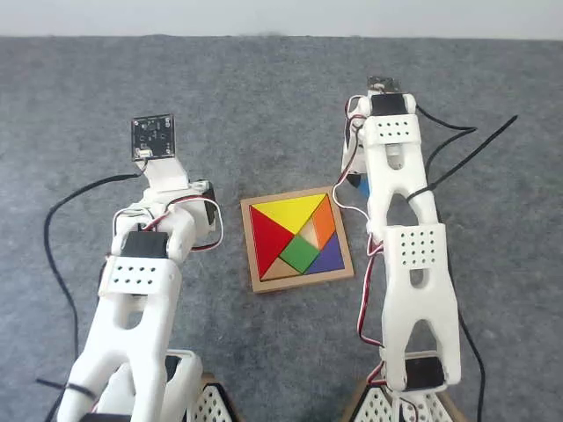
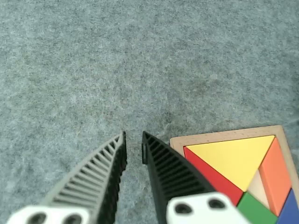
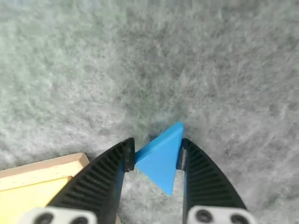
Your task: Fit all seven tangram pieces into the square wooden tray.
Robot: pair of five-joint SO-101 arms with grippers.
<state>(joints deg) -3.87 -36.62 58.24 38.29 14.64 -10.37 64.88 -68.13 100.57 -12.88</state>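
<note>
The right hand is closed on a light blue triangle. One black finger presses on each side of it, and one corner of the triangle sticks out past the tips. I cannot tell if the triangle touches the grey worktop or is just above it. It is outside the tray, close to the tray's far corner on the right arm's side.

The left hand is open only a little. There is a thin gap between its fingers and nothing in it. It is over the worktop, just beside the tray's other far corner.

The tray lies flat between the two arms. Inside it are a yellow triangle, a red triangle, an orange piece, a green square and a dark blue piece. A small wood-coloured spot shows in the middle, between the yellow, orange and green ones.
</note>
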